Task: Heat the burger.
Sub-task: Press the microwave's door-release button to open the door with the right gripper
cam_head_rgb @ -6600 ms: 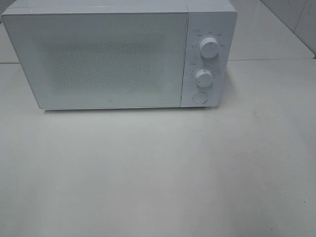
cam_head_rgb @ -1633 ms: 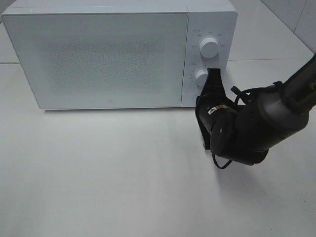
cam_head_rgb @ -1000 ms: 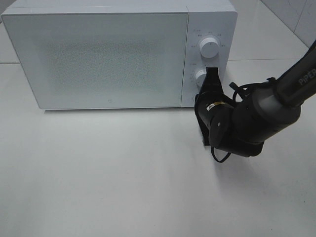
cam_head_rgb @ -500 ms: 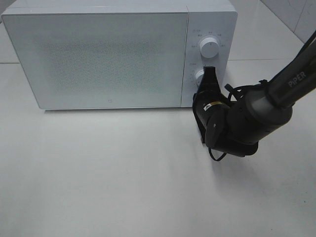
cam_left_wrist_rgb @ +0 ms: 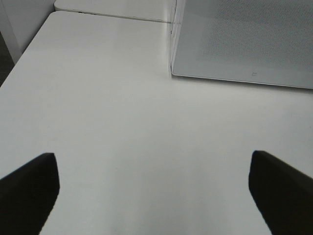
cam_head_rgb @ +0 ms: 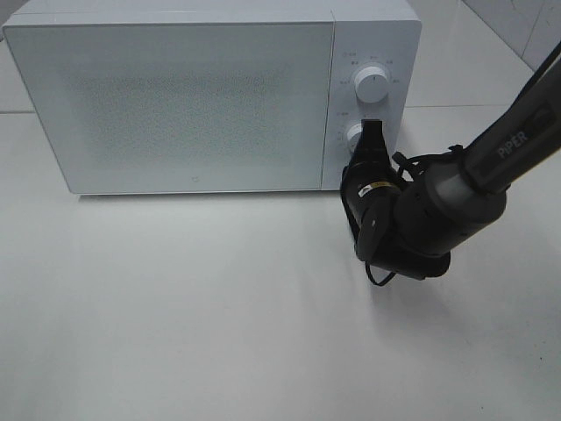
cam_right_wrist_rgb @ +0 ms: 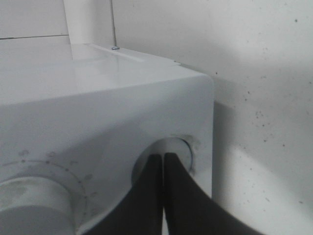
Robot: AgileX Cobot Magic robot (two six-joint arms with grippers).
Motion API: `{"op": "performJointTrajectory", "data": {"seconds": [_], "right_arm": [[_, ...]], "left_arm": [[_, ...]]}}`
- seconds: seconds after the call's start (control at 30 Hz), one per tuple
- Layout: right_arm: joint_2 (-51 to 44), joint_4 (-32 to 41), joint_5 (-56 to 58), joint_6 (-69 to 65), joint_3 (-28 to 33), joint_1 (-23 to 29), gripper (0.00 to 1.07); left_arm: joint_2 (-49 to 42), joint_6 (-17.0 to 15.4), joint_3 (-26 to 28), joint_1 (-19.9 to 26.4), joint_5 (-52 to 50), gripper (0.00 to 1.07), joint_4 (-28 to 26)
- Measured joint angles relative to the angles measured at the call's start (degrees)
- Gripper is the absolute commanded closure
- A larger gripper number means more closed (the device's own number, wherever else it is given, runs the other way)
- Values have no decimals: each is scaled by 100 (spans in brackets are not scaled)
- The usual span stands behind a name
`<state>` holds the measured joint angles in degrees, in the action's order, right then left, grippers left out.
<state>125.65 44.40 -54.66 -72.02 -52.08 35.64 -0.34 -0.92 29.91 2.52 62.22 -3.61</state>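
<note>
right pincer (cam_right_wrist_rgb: 162,160) has crept in toward the microwave (cam_head_rgb: 210,10) from its right over the last second or so; tips shut together, holding nothing, now on the round button (cam_right_wrist_rgb: 185,147) at the panel's bottom corner, below the lower knob (cam_right_wrist_rgb: 29,200). door (cam_head_rgb: 175,105) hasn't budged, still flush, so I read this as the door-release press, early days. burger in no view, can't tell where it is. left pincer (cam_left_wrist_rgb: 151,159) wide open, empty, over the table (cam_head_rgb: 219,307) off the microwave's front-left corner. table in front of the door is bare, room for the swing; right arm sits just right of the door seam, tight
</note>
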Motion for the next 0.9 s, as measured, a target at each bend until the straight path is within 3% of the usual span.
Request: {"op": "performJointTrajectory", "data": {"seconds": [0.9], "right_arm": [[172, 882, -103, 521, -458, 92, 107]], "left_arm": [[0, 0, 0, 0, 0, 9, 0]]}}
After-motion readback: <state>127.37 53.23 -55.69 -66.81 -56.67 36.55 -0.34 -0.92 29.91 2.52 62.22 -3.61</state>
